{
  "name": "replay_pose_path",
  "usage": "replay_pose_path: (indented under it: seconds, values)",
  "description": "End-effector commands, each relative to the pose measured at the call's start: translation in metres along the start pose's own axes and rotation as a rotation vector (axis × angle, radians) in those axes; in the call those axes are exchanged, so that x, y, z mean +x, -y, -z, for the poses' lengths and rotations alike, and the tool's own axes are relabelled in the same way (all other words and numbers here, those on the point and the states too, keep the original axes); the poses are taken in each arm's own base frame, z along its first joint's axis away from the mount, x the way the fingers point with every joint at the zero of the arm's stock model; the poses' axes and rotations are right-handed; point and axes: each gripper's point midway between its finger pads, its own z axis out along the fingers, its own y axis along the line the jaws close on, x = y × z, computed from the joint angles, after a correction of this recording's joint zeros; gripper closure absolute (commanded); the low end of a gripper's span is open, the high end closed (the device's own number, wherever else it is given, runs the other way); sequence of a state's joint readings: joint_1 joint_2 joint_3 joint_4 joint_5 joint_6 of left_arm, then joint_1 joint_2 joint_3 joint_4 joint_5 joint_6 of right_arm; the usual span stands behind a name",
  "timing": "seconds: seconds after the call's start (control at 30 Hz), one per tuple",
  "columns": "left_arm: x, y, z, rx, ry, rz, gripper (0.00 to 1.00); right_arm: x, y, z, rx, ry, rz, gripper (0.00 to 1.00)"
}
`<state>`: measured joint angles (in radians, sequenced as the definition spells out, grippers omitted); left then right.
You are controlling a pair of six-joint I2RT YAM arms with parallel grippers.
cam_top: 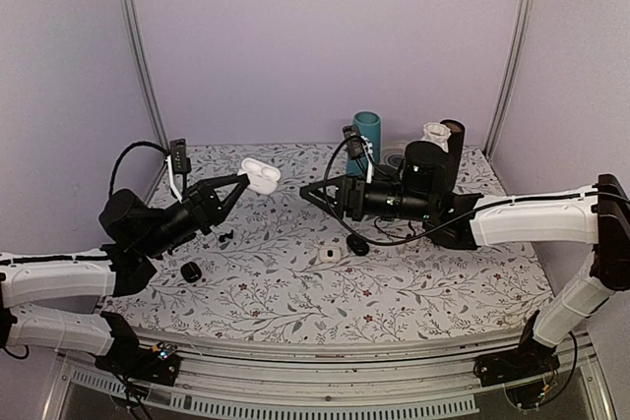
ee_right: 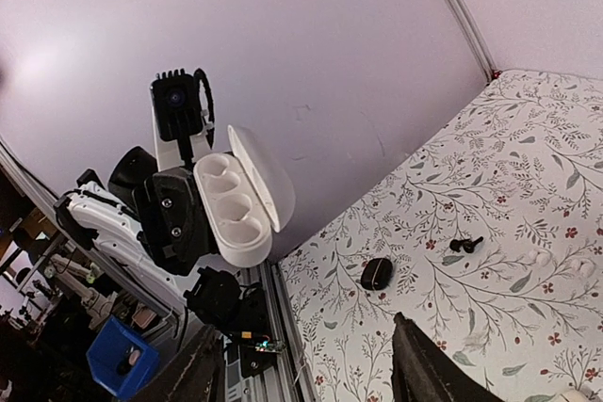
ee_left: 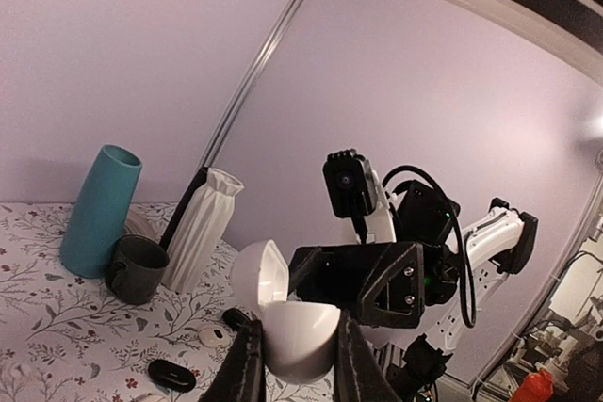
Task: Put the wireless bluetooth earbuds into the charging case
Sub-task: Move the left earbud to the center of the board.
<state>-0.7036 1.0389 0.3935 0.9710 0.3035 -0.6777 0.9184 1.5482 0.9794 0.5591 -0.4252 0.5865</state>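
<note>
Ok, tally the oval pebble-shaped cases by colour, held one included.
White plastic cases: 3 (open white case in the left gripper, two small white cases on the floral tablecloth)
Black cases: 3 (black case by the left arm, two black cases by the right arm)
Total: 6

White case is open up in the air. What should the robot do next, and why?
Probably lower the right pincer to the tiny dark buds on the table and grab one. The left pincer holds the case open, its wells look empty, and the right pincer is open with nothing in it.
</note>
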Motion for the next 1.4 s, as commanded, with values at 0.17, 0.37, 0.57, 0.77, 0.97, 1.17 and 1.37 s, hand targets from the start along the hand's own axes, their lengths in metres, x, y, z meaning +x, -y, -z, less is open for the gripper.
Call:
replay_pose_path:
  seconds: [0.17,0.37,0.57,0.77,0.97,1.17,1.37]
  values:
    - [-0.003,-0.052,0.010,-0.264,-0.007,-0.044,1.00,-0.002,0.028,-0.012,0.120,0.014,-0.034,0.40]
    - [0.000,-0.056,0.011,-0.272,-0.023,-0.044,1.00,0.007,0.035,-0.015,0.144,-0.028,-0.024,0.40]
    - [-0.006,-0.065,0.019,-0.355,-0.003,-0.039,1.00,0.021,0.081,-0.038,0.318,-0.115,-0.041,0.40]
    - [-0.019,-0.080,0.046,-0.511,0.039,-0.039,1.00,0.037,0.150,-0.059,0.526,-0.185,-0.002,0.42]
    - [-0.029,-0.071,0.061,-0.528,0.059,-0.051,1.00,0.056,0.201,-0.085,0.623,-0.247,0.052,0.46]
    - [-0.034,-0.062,0.065,-0.507,0.059,-0.058,1.00,0.071,0.244,-0.104,0.713,-0.284,0.096,0.52]
    - [-0.037,-0.056,0.064,-0.495,0.045,-0.078,1.00,0.096,0.284,-0.115,0.790,-0.319,0.109,0.56]
